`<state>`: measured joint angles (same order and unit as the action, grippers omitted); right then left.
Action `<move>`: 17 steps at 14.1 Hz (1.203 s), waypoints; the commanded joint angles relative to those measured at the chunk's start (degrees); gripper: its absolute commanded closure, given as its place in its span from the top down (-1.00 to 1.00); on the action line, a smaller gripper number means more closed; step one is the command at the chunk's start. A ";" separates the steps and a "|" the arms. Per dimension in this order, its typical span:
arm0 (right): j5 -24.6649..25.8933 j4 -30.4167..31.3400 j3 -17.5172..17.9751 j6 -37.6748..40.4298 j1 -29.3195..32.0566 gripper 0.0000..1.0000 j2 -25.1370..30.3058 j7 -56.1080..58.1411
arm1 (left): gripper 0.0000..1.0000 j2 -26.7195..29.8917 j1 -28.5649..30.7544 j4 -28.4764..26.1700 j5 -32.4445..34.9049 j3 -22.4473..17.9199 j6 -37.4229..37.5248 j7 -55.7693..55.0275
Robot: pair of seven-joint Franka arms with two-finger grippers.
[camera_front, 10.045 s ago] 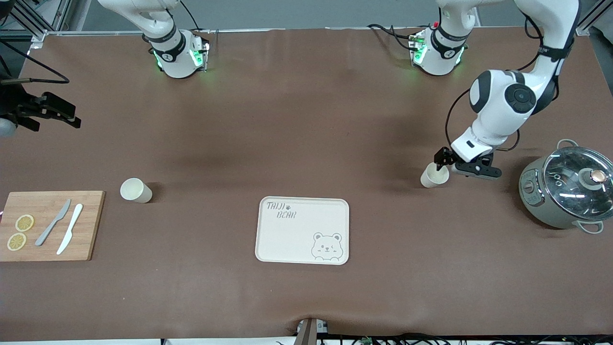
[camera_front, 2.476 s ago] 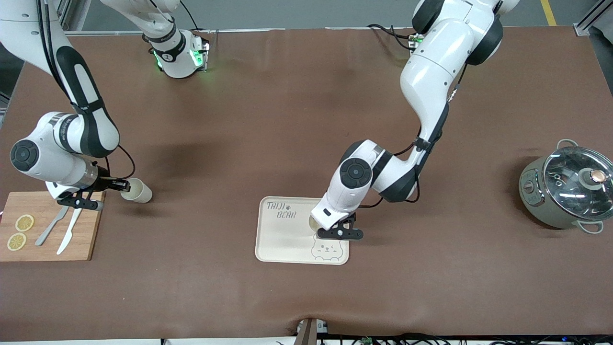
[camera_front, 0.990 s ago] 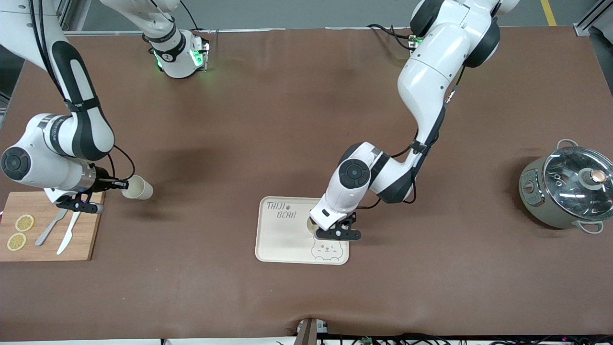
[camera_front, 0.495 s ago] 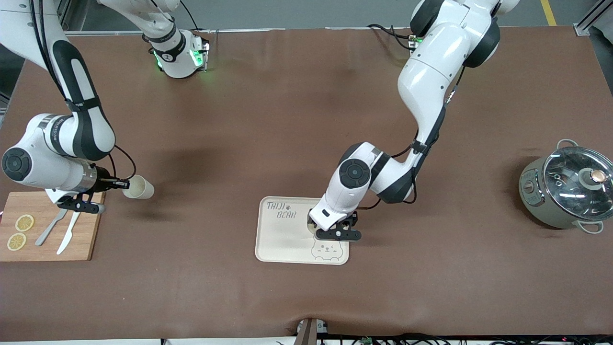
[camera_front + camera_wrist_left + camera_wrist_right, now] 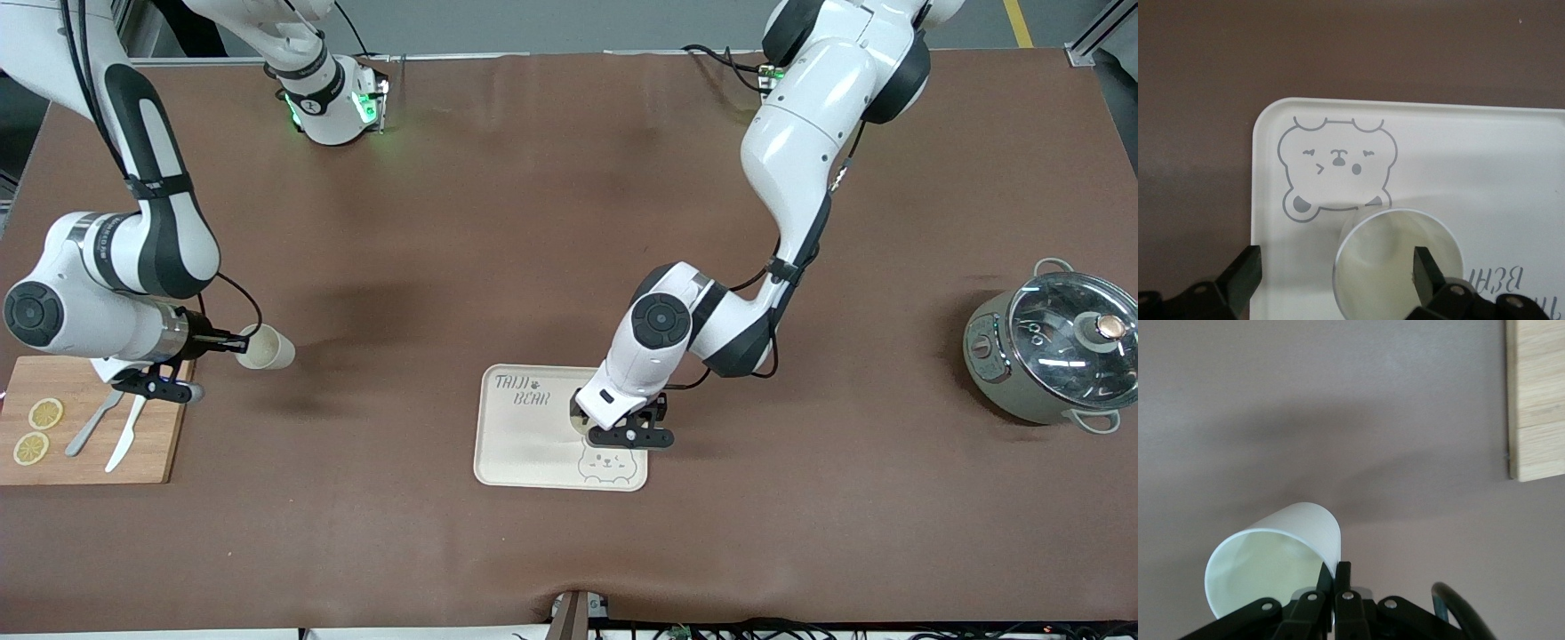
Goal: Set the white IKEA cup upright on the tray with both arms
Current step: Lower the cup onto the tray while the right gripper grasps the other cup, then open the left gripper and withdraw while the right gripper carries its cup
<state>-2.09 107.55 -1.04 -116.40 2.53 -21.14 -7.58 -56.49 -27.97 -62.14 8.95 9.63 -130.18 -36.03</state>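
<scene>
One white cup point(image 5: 1398, 267) stands upright on the cream tray point(image 5: 1485, 153), close to the bear drawing point(image 5: 1337, 167). My left gripper point(image 5: 1335, 275) hangs open over it, one finger point(image 5: 1426, 272) inside the rim and the other well outside. From the front that cup point(image 5: 580, 424) is mostly hidden under the left gripper point(image 5: 624, 430). A second white cup point(image 5: 1275, 561), tilted with its mouth sideways, is pinched by its rim wall in my shut right gripper point(image 5: 1336, 579). That cup point(image 5: 267, 348) and the right gripper point(image 5: 229, 342) hang over the bare table beside the cutting board.
A wooden cutting board point(image 5: 164, 418) with two knives and lemon slices lies at the right arm's end; its edge point(image 5: 1538, 400) shows in the right wrist view. A grey pot with a glass lid point(image 5: 1053, 348) stands at the left arm's end.
My left gripper has opened wide and let go of the cup on the tray. The right gripper has carried its cup a little up and toward the tray.
</scene>
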 commanded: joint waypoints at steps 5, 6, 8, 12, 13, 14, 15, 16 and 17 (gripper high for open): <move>-1.59 -1.56 0.17 2.32 -4.19 -1.00 0.93 -8.76 | 1.00 7.26 0.20 -0.26 0.28 -0.85 13.70 2.27; -1.60 -1.64 0.08 2.32 -5.07 -1.00 0.93 -10.08 | 1.00 8.23 0.29 -0.26 0.19 -0.85 16.51 3.41; -1.69 -2.08 0.08 2.32 -5.51 -1.00 0.75 -11.67 | 1.00 10.69 0.55 -0.70 0.19 -0.85 21.26 5.78; -3.00 -4.09 0.08 2.32 -9.72 -1.00 0.58 -20.87 | 1.00 18.58 3.88 -3.85 -0.33 -0.41 29.97 12.28; -3.01 -4.98 0.08 2.15 -11.21 -1.00 0.32 -23.86 | 1.00 21.74 5.55 -6.91 -0.68 -0.23 30.16 14.47; -3.09 -6.12 0.08 2.15 -12.36 -1.00 0.14 -27.02 | 1.00 24.99 7.13 -10.16 -0.95 -0.14 30.25 16.76; -3.36 -7.00 0.08 2.15 -13.24 -1.00 -0.21 -29.49 | 1.00 27.37 8.62 -12.71 -1.65 -0.05 30.16 19.04; -3.97 -7.62 0.08 2.06 -14.38 -1.00 -0.56 -31.69 | 1.00 29.23 9.86 -14.48 -2.09 -0.14 30.16 21.07; -4.50 -8.32 0.08 1.97 -15.44 -1.00 -1.00 -34.15 | 1.00 30.90 11.17 -16.33 -2.09 -0.14 30.25 22.91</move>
<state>-5.34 101.37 -0.51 -115.18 -11.25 -21.18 -37.48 -31.61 -19.11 -70.51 8.33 9.33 -99.20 -16.47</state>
